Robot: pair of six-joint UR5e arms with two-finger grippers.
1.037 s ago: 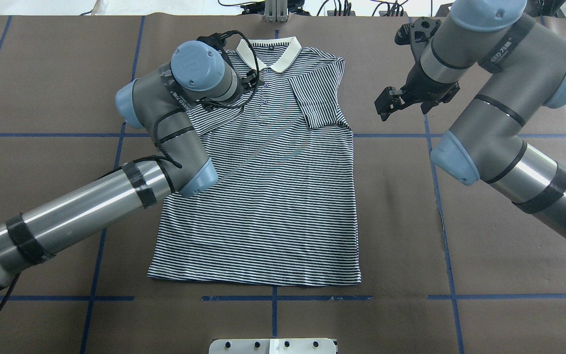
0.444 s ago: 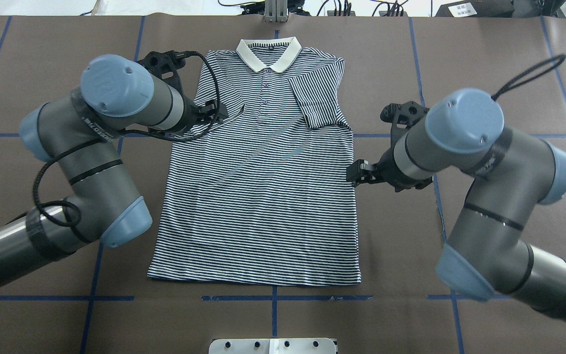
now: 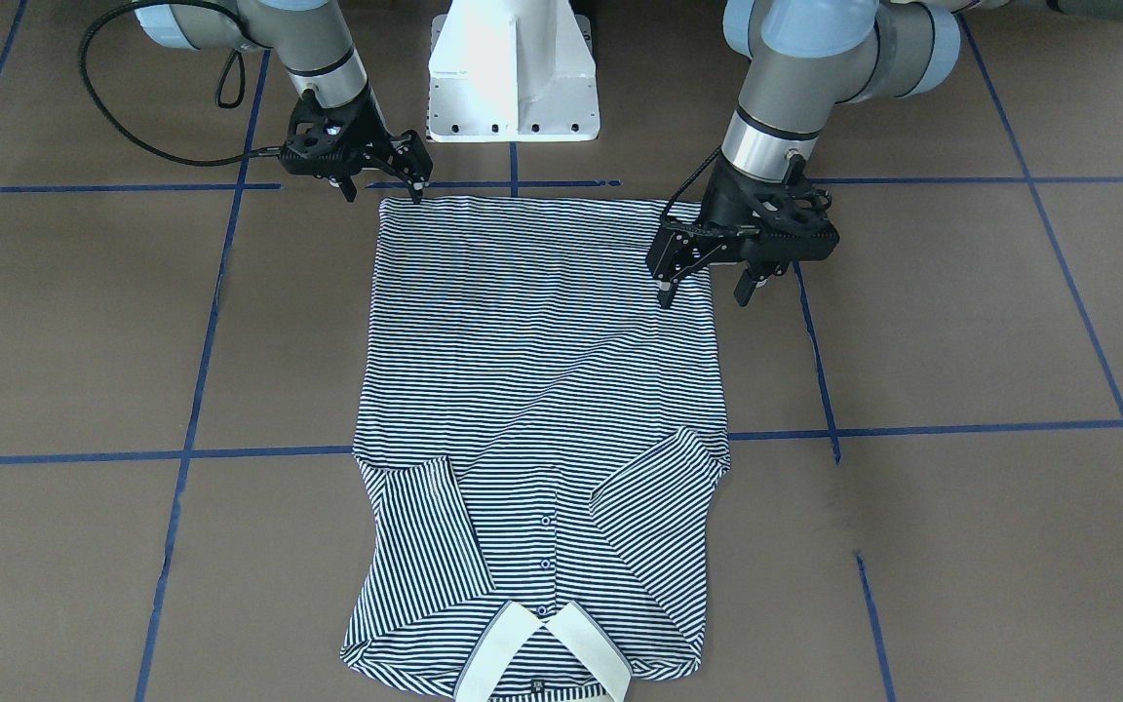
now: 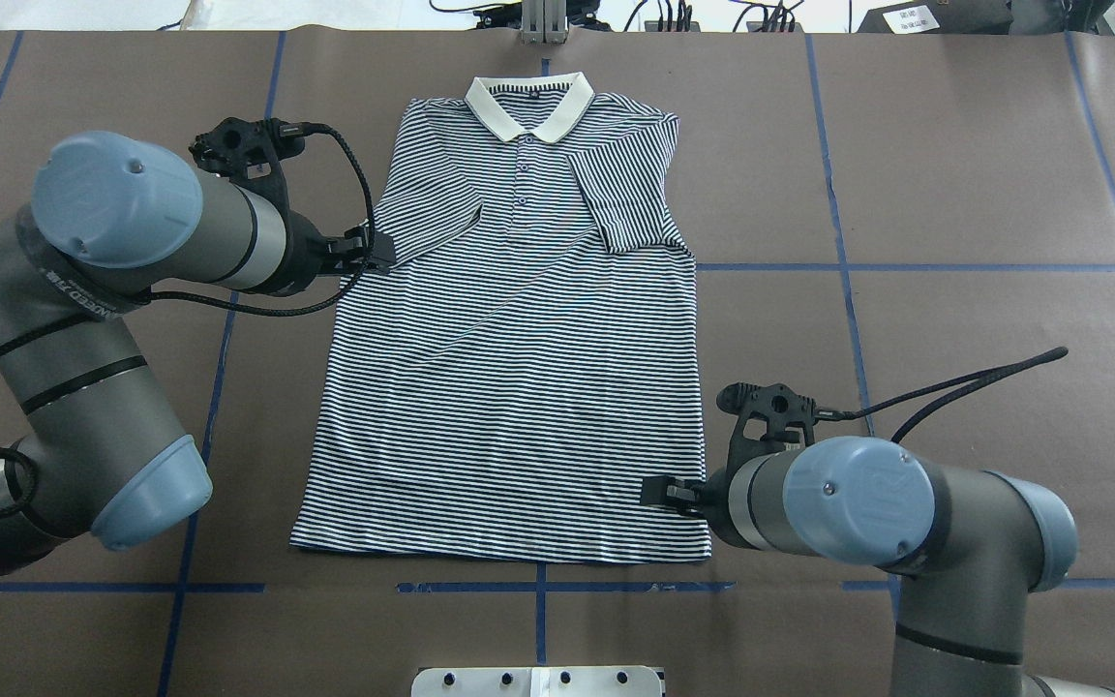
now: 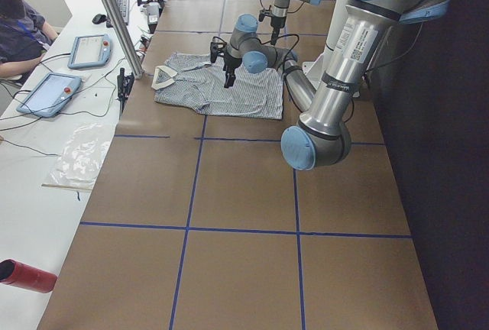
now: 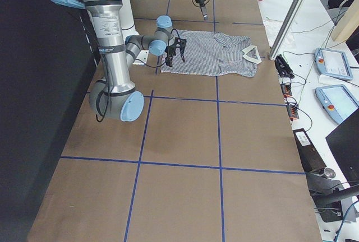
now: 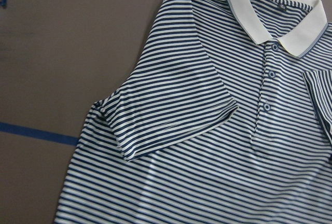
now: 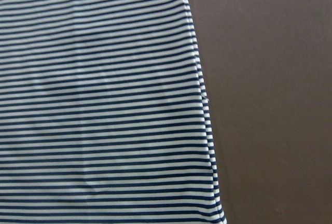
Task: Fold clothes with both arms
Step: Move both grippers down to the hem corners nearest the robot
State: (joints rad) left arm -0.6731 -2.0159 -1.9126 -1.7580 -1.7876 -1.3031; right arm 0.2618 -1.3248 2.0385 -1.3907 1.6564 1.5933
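The striped polo shirt [image 4: 519, 387] lies flat and face up on the brown table, its white collar [image 4: 528, 102] on the far side from the robot. Both sleeves are folded in onto the chest. My left gripper [image 3: 703, 291] hangs open over the shirt's left side edge and holds nothing; in the overhead view the left gripper [image 4: 369, 254] shows beside the folded left sleeve [image 7: 171, 120]. My right gripper [image 3: 383, 190] is open at the hem's right corner, its fingers empty. The right wrist view shows only the shirt's right edge [image 8: 199, 89] and bare table.
The white pedestal base [image 3: 513, 78] stands just behind the hem. Blue tape lines cross the table. A metal bracket [image 4: 538, 681] sits at the near edge and a post [image 4: 543, 19] at the far edge. A person sits at a side desk [image 5: 19, 24].
The left gripper has drawn back off the chest to the shirt's left edge. The right gripper has swept from the far right side down to the hem's right corner.
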